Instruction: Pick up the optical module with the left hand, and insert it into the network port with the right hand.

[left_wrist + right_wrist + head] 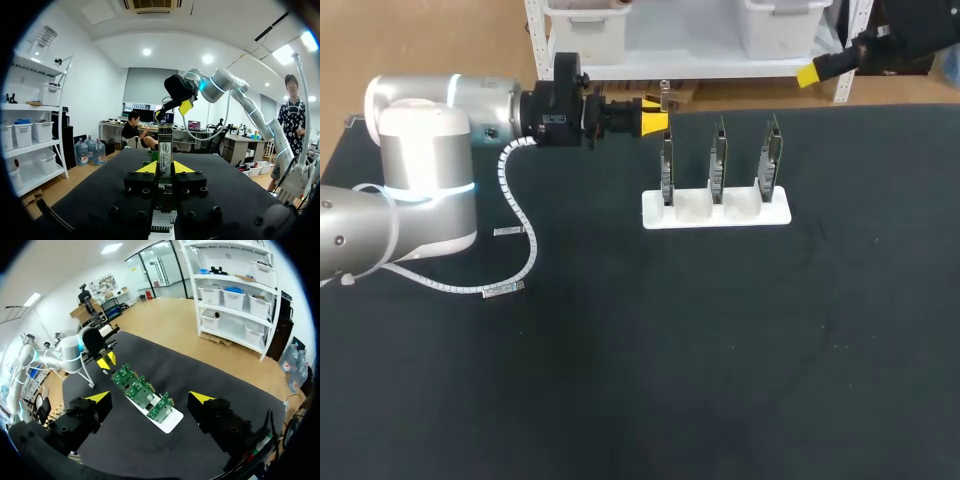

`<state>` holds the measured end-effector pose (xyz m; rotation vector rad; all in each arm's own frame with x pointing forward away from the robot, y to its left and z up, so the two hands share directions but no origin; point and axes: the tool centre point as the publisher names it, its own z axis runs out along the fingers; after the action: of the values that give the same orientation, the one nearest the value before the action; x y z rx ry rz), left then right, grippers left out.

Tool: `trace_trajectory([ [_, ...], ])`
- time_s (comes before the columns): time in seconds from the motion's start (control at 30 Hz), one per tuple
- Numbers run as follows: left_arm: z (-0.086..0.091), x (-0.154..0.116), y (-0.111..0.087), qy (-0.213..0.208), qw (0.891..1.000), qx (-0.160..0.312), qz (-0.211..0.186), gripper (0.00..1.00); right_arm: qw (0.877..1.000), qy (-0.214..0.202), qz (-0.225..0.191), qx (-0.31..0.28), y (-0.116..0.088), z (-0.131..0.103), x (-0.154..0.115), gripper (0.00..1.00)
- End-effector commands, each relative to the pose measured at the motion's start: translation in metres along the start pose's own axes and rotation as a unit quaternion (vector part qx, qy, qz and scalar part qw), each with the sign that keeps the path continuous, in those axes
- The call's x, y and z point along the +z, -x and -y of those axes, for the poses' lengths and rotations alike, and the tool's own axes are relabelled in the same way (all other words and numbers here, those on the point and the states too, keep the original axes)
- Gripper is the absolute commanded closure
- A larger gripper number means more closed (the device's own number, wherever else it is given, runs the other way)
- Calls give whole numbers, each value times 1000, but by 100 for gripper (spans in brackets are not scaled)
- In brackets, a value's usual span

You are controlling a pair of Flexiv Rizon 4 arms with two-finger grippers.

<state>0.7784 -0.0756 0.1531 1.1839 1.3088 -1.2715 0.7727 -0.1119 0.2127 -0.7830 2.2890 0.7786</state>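
Left wrist view: left claw (165, 167) pinches the optical module (165, 145) upright between both yellow tips, above the desk (95, 187). Right claw (149, 397) is spread, network port boards (142, 394) ahead.

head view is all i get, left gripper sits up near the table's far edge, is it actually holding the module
Observer: Yes. In the left wrist view the left gripper is shut on the optical module, which stands upright in its grip.
Operator: and the right gripper, i only see a bit of yellow in the corner
Observer: The right wrist view shows the right gripper open wide, with nothing held.
Operator: what is it facing
Observer: The white stand with its three circuit boards lies ahead of it, and the left gripper is beyond them.
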Motion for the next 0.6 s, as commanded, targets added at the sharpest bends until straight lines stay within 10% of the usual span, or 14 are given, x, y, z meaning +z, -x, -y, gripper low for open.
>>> trace_trajectory([
  [0.03,1,0,-1,2,1000,1,1,100,999,49,0,-1,1,3,0,0],
  [0.6,1,0,-1,2,1000,1,1,100,963,190,8,-191,60,-61,43,0],
])
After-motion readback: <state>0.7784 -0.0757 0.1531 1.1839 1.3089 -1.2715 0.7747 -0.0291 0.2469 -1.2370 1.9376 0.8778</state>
